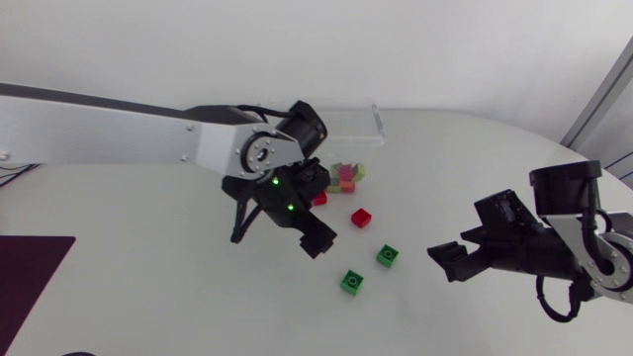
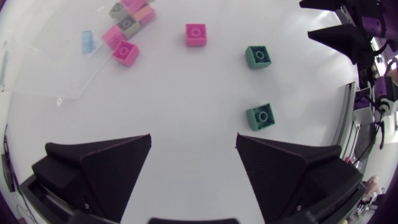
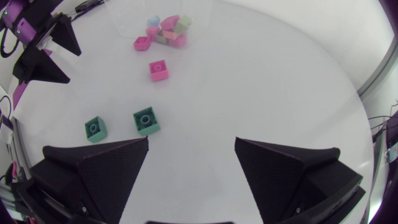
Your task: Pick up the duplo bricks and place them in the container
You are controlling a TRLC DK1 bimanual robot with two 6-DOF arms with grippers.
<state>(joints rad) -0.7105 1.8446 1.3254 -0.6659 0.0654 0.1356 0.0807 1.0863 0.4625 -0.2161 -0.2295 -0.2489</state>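
Note:
Two green bricks (image 1: 387,255) (image 1: 352,282) lie on the white table, with a red brick (image 1: 362,218) just beyond them. My left gripper (image 1: 282,229) hangs open and empty above the table, left of these bricks. In the left wrist view the green bricks (image 2: 258,56) (image 2: 260,116) and the red one (image 2: 195,35) lie ahead of the open left gripper (image 2: 193,140). The clear container (image 1: 348,129) stands at the back, with several mixed bricks (image 1: 346,176) heaped at its near side. My right gripper (image 1: 450,259) is open and empty, right of the green bricks (image 3: 145,121) (image 3: 95,129).
Another red brick (image 1: 318,198) lies close behind the left gripper. A dark mat (image 1: 30,272) covers the table's left front corner. The table's curved edge runs behind my right arm (image 1: 584,247).

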